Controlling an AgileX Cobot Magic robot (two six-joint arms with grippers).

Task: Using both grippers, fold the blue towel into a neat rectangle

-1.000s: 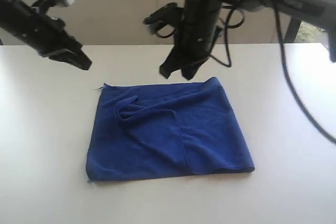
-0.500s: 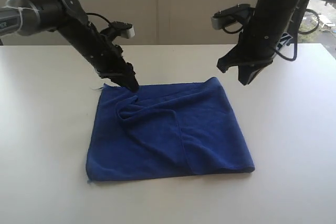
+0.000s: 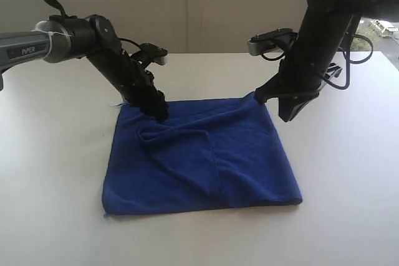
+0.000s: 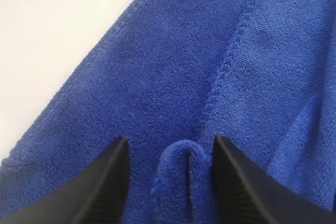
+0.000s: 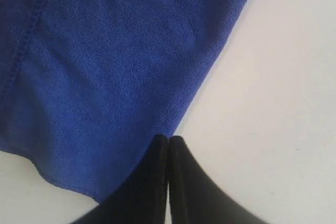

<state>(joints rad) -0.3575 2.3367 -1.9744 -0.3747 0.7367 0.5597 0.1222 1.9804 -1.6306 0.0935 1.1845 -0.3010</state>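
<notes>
deep blue towel (image 3: 199, 160), white table (image 3: 349, 216)

In the exterior view the left gripper (image 3: 156, 108) hides a patch of the blue towel (image 3: 199, 160).

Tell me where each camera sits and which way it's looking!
Exterior view: off the arms and raised, looking down over the white table at the blue towel; the left arm and right arm both show.
Left wrist view: on the left arm, aimed down at a raised towel fold between the fingers of the open left pincer.
Right wrist view: on the right arm, aimed down at the towel's edge by the shut right pincer.
Shared: every view shows the towel on the table.
</notes>
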